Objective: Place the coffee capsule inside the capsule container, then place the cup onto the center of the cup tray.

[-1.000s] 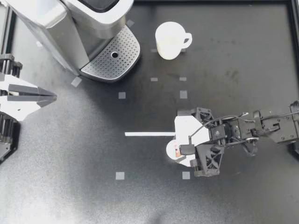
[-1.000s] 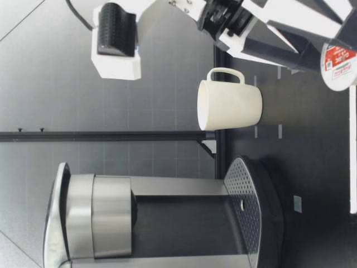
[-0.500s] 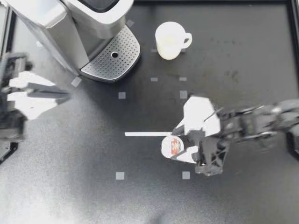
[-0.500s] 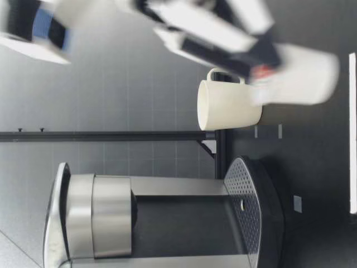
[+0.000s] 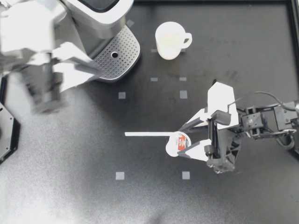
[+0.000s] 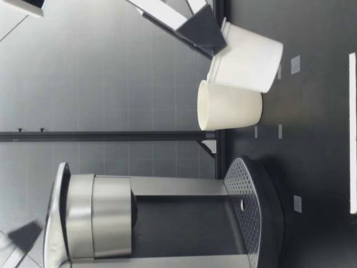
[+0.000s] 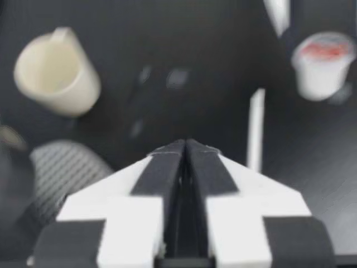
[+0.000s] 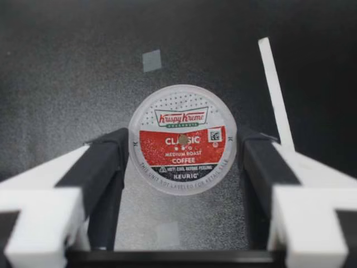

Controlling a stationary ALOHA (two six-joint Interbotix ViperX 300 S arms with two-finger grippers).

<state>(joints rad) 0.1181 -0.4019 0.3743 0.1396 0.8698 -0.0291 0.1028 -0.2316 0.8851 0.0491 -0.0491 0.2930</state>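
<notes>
Right gripper (image 5: 180, 143) holds capsule (image 5: 174, 144) (one cup (image 5: 169, 41)).

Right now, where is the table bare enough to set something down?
Bare: the wide stretch beyond the white strip, away from the coffee machine, and the patch between the cup and my right gripper. Crowded: by the cup tray, where my left gripper hovers.

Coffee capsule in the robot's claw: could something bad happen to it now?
Maybe. My right gripper pinches the coffee capsule only at its sides, up in the air and tilted, so it might slip out. My left gripper is shut and close beside the coffee machine, so that arm could bump it. The cup stands near the machine and might get knocked.
</notes>
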